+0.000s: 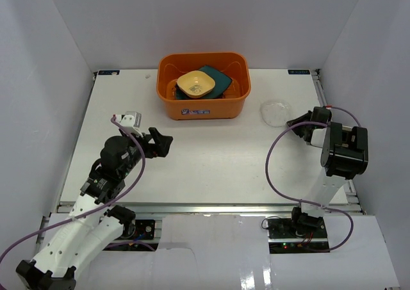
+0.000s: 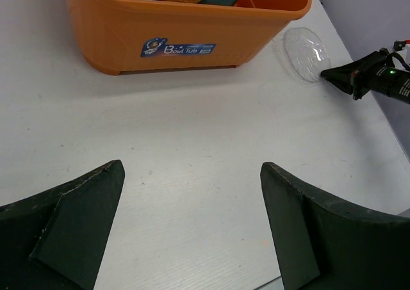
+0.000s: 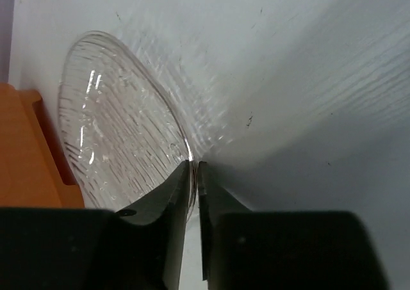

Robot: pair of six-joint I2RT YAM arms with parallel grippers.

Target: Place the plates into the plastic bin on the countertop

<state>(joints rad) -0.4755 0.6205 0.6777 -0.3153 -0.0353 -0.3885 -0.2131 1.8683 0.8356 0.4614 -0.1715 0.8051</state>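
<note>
The orange plastic bin (image 1: 204,105) stands at the back middle of the white countertop (image 1: 211,162). In it lie a yellow round plate (image 1: 196,83) and a dark teal plate (image 1: 220,79), with more plates hidden under them. The clear glass round plate (image 1: 275,112) lies on the countertop right of the bin. My right gripper (image 1: 293,122) is shut on its near rim (image 3: 186,150), with the rim pinched between the fingers. My left gripper (image 1: 168,142) is open and empty, high over the countertop in front of the bin (image 2: 192,40).
White walls close in the back and both sides. Metal rails run along the countertop's edges. A purple cable loops from the right arm over the countertop (image 1: 272,168). The right gripper shows in the left wrist view (image 2: 359,79) beside the glass plate (image 2: 306,52).
</note>
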